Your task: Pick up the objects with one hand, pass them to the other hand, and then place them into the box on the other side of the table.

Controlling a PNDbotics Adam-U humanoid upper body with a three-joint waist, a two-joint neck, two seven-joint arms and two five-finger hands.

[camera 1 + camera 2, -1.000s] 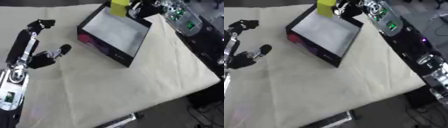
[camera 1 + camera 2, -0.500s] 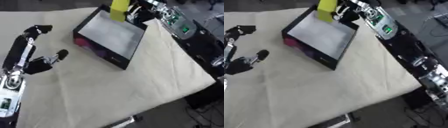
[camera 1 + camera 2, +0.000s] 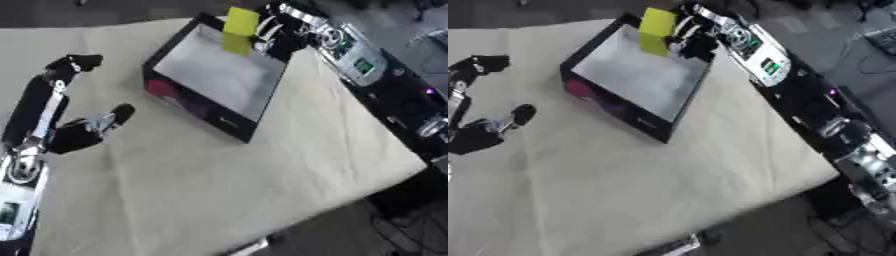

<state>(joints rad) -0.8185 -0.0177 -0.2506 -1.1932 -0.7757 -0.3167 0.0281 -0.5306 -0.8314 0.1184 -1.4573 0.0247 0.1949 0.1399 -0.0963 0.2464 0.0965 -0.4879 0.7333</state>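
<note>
A yellow-green block [image 3: 239, 30] hangs over the far edge of the black box [image 3: 171, 96], with my right hand [image 3: 274, 34] shut on it. The box has a pale grey floor and a pink mark on its front wall, and it stands at the back of the cream table cloth [image 3: 219, 190]. My left hand [image 3: 77, 134] hovers over the left of the cloth with its fingers stretched out, holding nothing. The right arm [image 3: 772, 62] reaches in from the right edge of the table.
The table's right edge [image 3: 385, 150] drops to a dark floor with cables. A dark object [image 3: 671, 246] lies at the cloth's near edge.
The whole picture has shifted, so the camera has moved. The right hand with the block has stayed over the box's far edge. The left hand keeps its pose.
</note>
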